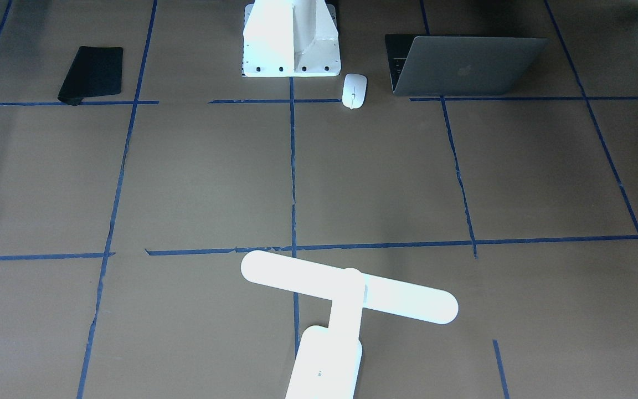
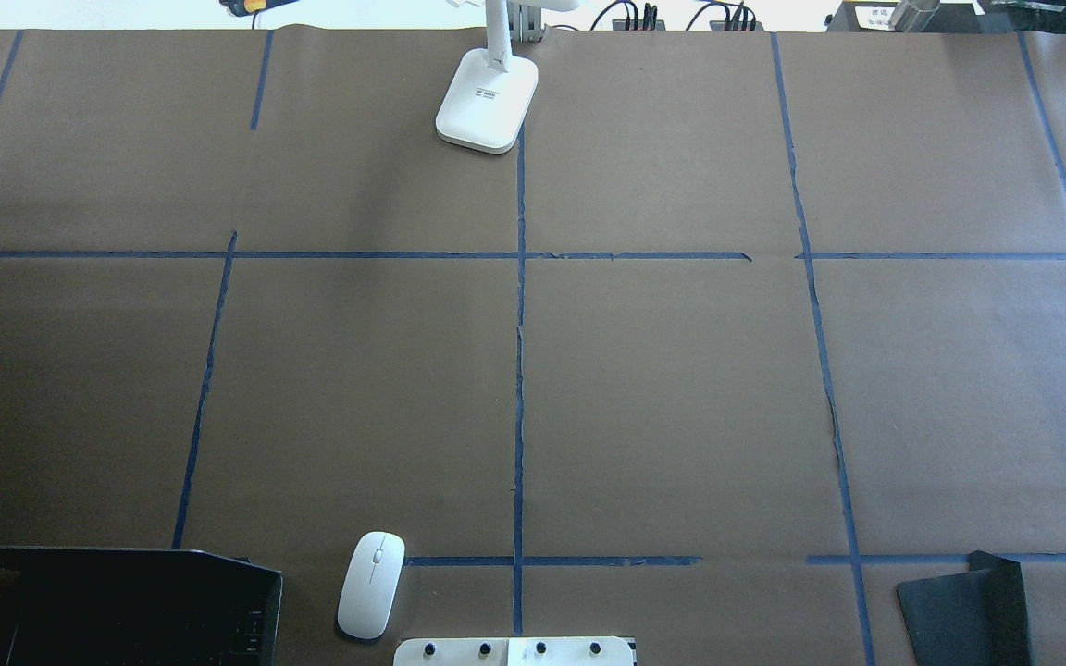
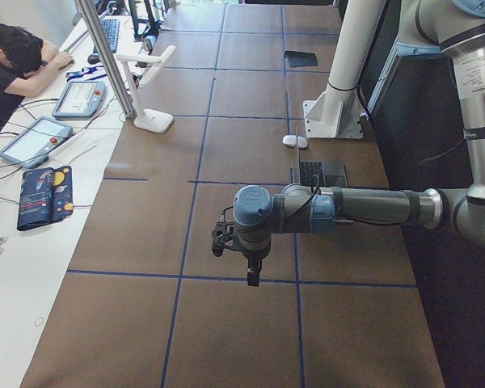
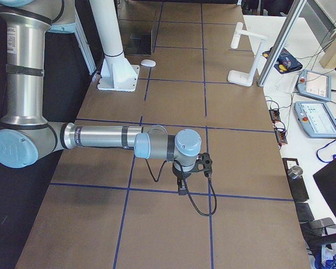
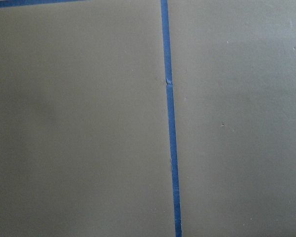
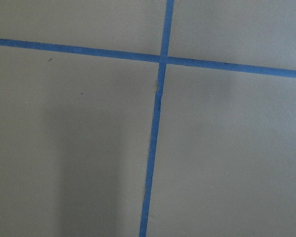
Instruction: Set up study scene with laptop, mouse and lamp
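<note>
In the front-facing view, a brown paper-covered table (image 1: 197,177) gridded with blue tape is seen; a slim space-grey metal laptop (image 1: 463,66) stands part-open at the robot's edge on its left side, logo lid towards the camera. A small flat white oval mouse (image 1: 354,91) lies between the laptop and a white bolted pedestal block (image 1: 291,47), apart from both. A bright white T-shaped desk lamp (image 1: 346,288) stands at the opposite edge, near the middle, and a black rectangular mat (image 1: 93,73) lies on the robot's right. In the overhead view, the laptop's dark keyboard is cut off at the lower left corner, the mouse just beside it; only the lamp's oblong base and stem are shown, at the top. In the left side view, the near arm is stretched over the table's end and the left gripper (image 3: 252,275) is pointed down above bare paper, well apart from everything – whether its fingers are spread or pressed together cannot be told. A person (image 3: 16,56) is leaning on a side desk. In the right side view, the right gripper (image 4: 182,188) hangs likewise over a tape line, its state unreadable too. Only paper and tape are shown by both wrist views.
</note>
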Available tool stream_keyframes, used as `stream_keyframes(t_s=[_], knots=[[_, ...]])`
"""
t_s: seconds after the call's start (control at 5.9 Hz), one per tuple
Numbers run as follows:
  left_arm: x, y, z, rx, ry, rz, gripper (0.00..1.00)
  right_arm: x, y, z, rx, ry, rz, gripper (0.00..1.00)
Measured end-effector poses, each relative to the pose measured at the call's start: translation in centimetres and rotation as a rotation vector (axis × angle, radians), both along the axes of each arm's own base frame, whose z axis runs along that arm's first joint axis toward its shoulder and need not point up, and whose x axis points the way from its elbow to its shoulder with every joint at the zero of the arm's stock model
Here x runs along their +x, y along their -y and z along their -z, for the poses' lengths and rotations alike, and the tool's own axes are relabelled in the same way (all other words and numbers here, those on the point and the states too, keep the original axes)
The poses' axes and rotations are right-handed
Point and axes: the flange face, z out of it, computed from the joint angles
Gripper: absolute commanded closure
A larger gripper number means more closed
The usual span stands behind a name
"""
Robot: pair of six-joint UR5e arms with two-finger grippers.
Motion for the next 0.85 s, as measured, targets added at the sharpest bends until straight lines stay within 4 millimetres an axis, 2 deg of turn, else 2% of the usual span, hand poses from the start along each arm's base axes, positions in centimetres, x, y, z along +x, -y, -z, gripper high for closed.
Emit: stream_keyframes(t_s=[0.68, 0.85], knots=[[0.1, 0.1, 0.1, 0.007, 0.0, -0.003, 0.0, 0.0, 0.1, 0.2, 0.003, 0.006, -0.002, 0.0], [0.2, 1.2, 1.3, 0.044, -0.001, -0.002, 0.0, 0.0, 0.2, 0.4, 0.005, 0.006, -0.003, 0.0]])
